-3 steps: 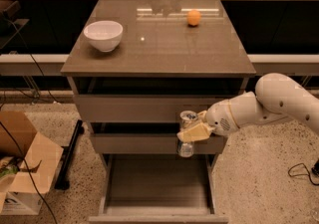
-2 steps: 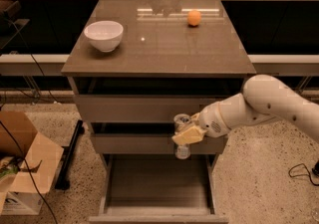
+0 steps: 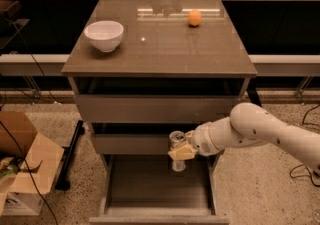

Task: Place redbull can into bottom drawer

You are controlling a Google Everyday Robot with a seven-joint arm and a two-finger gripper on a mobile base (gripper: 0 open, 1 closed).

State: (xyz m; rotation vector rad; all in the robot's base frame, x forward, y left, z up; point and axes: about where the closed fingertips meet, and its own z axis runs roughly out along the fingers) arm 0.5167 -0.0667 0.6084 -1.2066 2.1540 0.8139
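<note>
The redbull can [image 3: 177,139] is a slim silver can, upright, with its shiny round top showing. My gripper [image 3: 182,151] is shut on the can's middle and holds it in front of the middle drawer, above the open bottom drawer [image 3: 158,183]. The bottom drawer is pulled out, a wide shallow tray with a flat floor, and nothing lies in it. The can's lower end [image 3: 178,165] hangs just over the drawer's back right part. My white arm [image 3: 250,129] reaches in from the right.
On the cabinet top [image 3: 160,44] stand a white bowl [image 3: 104,35] at the left and a small orange ball [image 3: 195,17] at the back right. An open cardboard box [image 3: 22,164] sits on the floor at the left. Cables lie on the floor at both sides.
My gripper has moved down with the can, and slightly left towards the middle of the drawer fronts.
</note>
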